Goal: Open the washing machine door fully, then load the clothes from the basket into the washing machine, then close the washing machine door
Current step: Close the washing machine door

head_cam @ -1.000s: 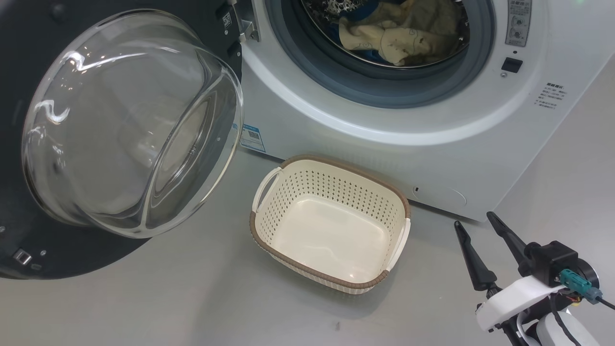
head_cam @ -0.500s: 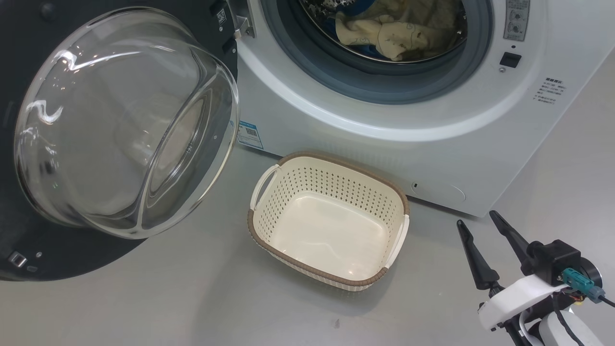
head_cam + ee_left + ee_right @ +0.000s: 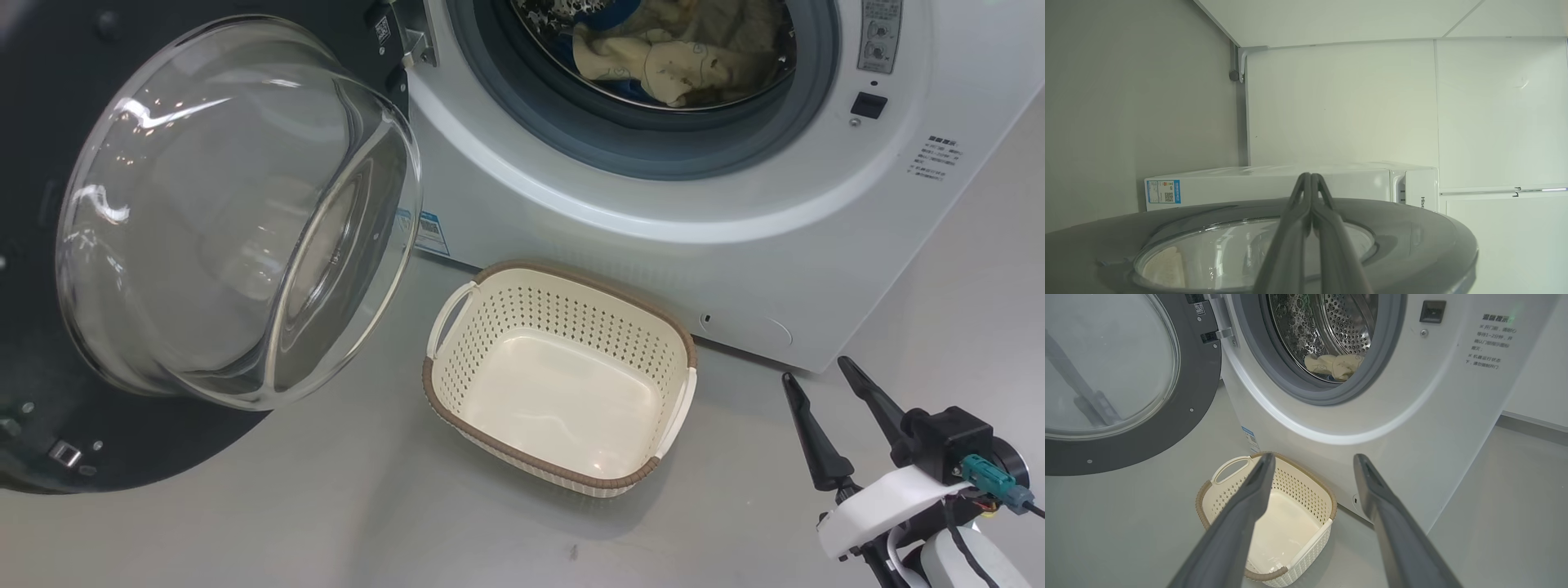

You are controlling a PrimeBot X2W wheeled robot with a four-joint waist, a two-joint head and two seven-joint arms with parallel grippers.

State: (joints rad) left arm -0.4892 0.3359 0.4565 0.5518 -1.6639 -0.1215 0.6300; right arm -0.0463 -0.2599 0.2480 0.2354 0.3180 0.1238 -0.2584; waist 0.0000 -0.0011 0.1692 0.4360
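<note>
Behind the open washing machine door (image 3: 229,212), the left gripper (image 3: 1310,176) is hanging with fingers closed, while the right gripper (image 3: 816,370) is hovering wide open near the basket (image 3: 563,318).

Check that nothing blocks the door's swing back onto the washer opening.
Nothing visible does. The clothes lie inside the washer, behind the grey seal. The basket stands on the floor below the opening, seemingly lower than the door rim, though that clearance is hard to judge.
</note>
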